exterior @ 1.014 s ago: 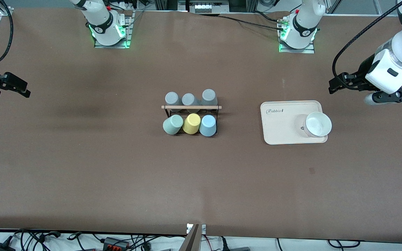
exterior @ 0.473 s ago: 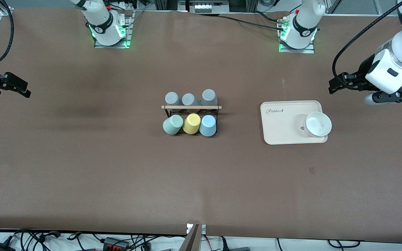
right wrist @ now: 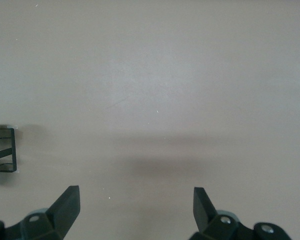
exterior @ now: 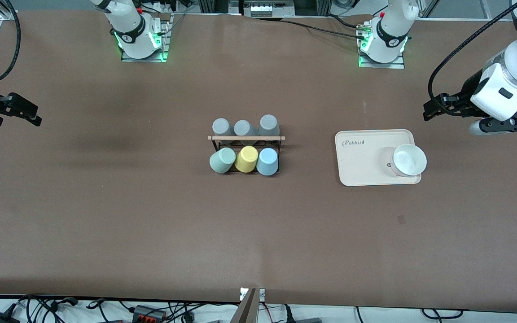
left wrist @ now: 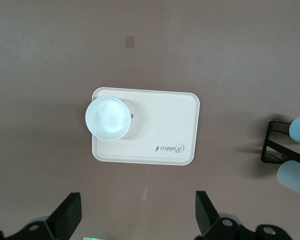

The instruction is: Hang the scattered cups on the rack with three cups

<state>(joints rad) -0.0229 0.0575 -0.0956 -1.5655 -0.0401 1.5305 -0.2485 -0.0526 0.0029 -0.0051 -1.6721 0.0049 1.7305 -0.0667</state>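
Observation:
The rack, black wire with a wooden rod on top, stands mid-table. On its pegs nearer the front camera sit three upturned cups: a sage green cup, a yellow one and a light blue cup. Three grey cups fill the row toward the robot bases. My left gripper hangs open and empty over bare table beside the tray, also seen as the left gripper. My right gripper is open and empty over the right arm's end, shown as the right gripper.
A cream tray lies toward the left arm's end with a white bowl on it; the left wrist view shows the same tray and white bowl. The rack's end shows in the right wrist view.
The right gripper has drifted very slightly; the left arm and everything on the table are unchanged.

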